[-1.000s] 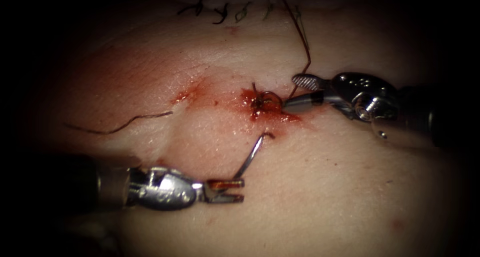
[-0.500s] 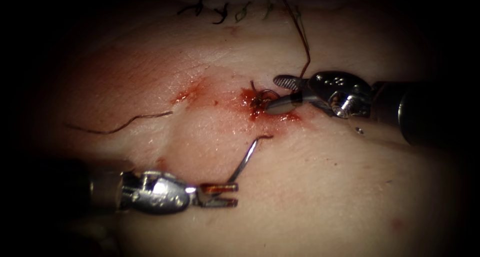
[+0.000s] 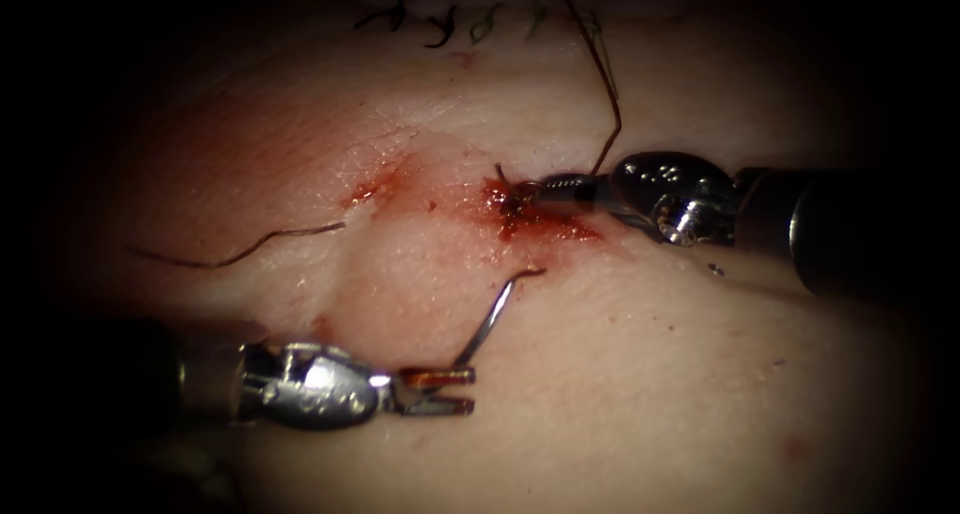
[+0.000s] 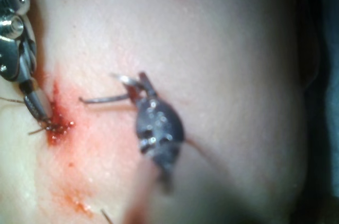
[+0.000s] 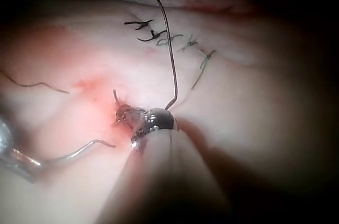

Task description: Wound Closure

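Left gripper [image 3: 440, 391] pinches the needle [image 3: 497, 309] at its tail end, the needle clear of the tissue [image 3: 640, 374], its tip toward the cut [image 3: 520, 206]. Right gripper [image 3: 545, 187] has closed on the thread [image 3: 608, 104] at the knot.

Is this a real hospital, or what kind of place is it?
Probably a practice bench for surgical stitching, not a hospital. A piece of tissue has a small cut with red fluid, the left claw holds a curved needle, and the right claw is shut at the cut.
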{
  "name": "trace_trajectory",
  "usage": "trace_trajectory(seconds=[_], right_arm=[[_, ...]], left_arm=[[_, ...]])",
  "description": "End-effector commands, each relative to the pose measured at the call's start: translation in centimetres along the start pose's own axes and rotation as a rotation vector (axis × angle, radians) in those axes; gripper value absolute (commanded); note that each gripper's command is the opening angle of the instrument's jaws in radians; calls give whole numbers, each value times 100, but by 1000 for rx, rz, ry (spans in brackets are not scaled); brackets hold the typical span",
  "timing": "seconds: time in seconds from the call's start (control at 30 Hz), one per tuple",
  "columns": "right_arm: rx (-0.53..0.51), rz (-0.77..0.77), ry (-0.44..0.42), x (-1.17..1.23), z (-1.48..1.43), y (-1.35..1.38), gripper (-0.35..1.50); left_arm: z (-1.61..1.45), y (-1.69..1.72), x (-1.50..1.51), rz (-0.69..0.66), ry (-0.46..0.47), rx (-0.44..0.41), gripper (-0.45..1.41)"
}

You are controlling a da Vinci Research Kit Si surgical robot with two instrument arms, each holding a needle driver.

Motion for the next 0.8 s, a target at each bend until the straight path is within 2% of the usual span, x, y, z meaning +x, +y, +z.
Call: trace_trajectory(seconds=[0.03,0.33,0.53,0.8], right_arm=[[-7,6,13,6,4,3,-35],[-31,25,40,55,-10,19,-35],[-5,19,16,65,3,19,-35],[15,9,-10,77,-6,20,-35]], left_arm=[[7,5,-4,-2,0,-3,-45],[13,4,-3,-4,-4,3,-45],[16,3,-4,-4,-8,4,-45],[33,-11,-15,-1,-16,9,-45]])
